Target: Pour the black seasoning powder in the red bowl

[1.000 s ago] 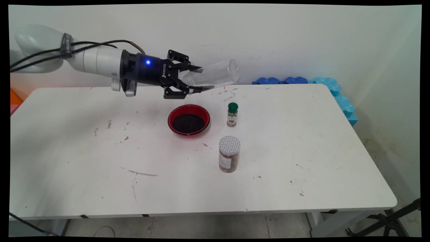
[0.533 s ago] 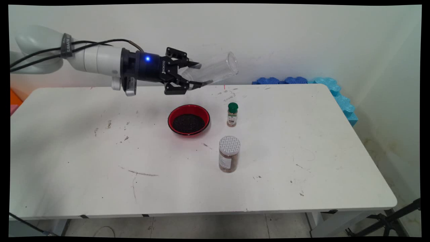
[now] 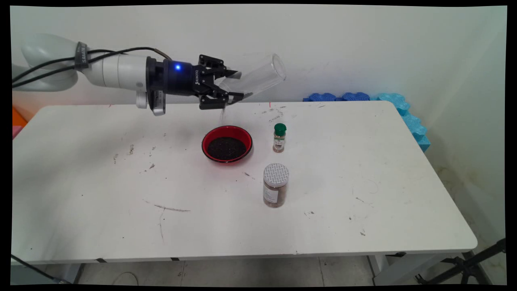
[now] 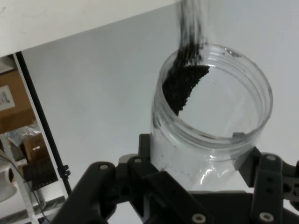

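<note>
My gripper hangs above the table's far middle, shut on a clear plastic jar. The jar is tilted, its far end raised to the upper right and its mouth low beside the fingers. A thin stream of black grains falls from the mouth toward the red bowl, which lies just below and holds dark grains. In the hand view the gripper clasps the jar by its sides, and black grains slide over the rim.
A small spice bottle with a green cap stands right of the bowl. A larger jar with a white lid stands nearer the front. Blue foam pieces lie at the table's far right corner.
The gripper has risen a little and turned, lifting the jar's far end higher. A stream of grains now falls from the jar toward the bowl.
</note>
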Robot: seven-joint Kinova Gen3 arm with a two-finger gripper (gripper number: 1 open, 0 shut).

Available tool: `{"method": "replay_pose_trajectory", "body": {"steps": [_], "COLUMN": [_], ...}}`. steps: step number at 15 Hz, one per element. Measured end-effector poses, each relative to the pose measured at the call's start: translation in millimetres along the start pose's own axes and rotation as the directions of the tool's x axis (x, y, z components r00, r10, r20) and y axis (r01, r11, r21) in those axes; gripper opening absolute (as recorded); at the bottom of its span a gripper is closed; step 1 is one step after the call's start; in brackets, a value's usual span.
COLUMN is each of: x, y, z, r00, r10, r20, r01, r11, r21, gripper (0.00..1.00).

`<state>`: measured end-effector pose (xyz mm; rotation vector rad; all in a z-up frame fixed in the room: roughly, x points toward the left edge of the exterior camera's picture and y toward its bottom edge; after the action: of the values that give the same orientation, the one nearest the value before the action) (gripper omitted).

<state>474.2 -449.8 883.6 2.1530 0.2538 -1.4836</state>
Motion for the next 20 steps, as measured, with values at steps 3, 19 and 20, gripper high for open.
{"method": "replay_pose_trajectory", "body": {"steps": [3, 19, 20], "x": [0.9, 8.5, 8.5], "y": [0.3, -0.1, -0.1], "z": [0.9, -2.8, -2.6], "r00": [1.0, 0.996, 0.996], "r10": [-0.026, -0.041, -0.041], "r20": [0.014, 0.083, 0.085], "r01": [0.026, 0.044, 0.044], "r11": [1.0, 0.999, 0.999], "r21": [-0.008, -0.03, -0.031], "gripper": [0.0, 0.0, 0.0]}}
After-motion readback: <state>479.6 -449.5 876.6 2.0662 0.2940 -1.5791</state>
